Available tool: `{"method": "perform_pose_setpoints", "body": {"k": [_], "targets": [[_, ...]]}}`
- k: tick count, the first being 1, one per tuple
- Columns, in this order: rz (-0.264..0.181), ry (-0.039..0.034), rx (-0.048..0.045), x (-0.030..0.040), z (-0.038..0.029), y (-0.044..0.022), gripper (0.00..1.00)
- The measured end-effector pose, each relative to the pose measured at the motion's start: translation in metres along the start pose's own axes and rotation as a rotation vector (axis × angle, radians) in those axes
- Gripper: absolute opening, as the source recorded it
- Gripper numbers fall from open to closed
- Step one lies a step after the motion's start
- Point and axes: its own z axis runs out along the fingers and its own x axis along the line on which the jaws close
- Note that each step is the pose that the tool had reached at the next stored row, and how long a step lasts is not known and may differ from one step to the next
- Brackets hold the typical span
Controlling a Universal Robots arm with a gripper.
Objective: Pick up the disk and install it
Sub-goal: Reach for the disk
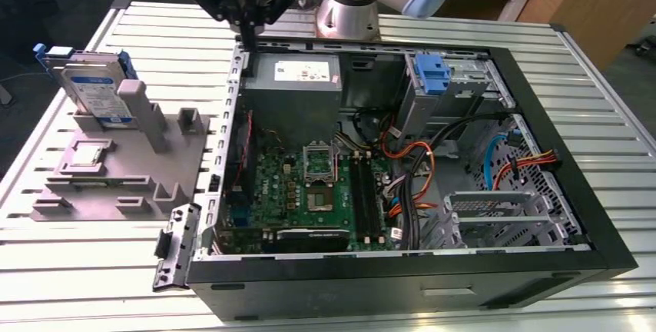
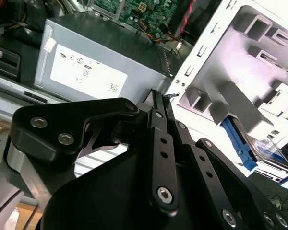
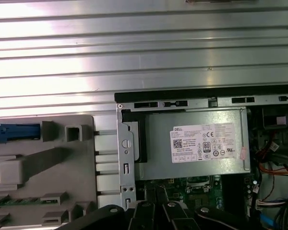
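The disk (image 1: 91,90), silver-grey with a white-and-blue label and a blue carrier frame, stands on edge in the grey plastic stand (image 1: 113,170) at the exterior view's left. My black gripper (image 1: 249,34) hangs shut and holding nothing over the back left corner of the open computer case (image 1: 410,270), to the right of the disk and apart from it. In the second wrist view the gripper (image 2: 158,96) has its two fingers pressed together, with the disk's blue frame (image 2: 237,143) beyond them. The disk's blue edge (image 3: 14,132) appears in the first wrist view.
The grey power-supply box (image 1: 297,78) with a white sticker sits just under the gripper inside the case. A blue drive bay (image 1: 435,74), a metal cage (image 1: 502,217), cables and the green motherboard (image 1: 307,186) fill the case. All rests on a ribbed metal table (image 1: 103,270).
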Motion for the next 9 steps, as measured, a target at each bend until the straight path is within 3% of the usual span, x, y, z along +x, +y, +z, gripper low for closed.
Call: {"method": "perform_pose_setpoints", "body": {"k": [3,9], "targets": [[0.000,0.0002,0.0000,0.0086,0.0002,-0.0001,0.15],[0.000,0.0004,0.0000,0.0140,0.0003,-0.0005,0.15]]}}
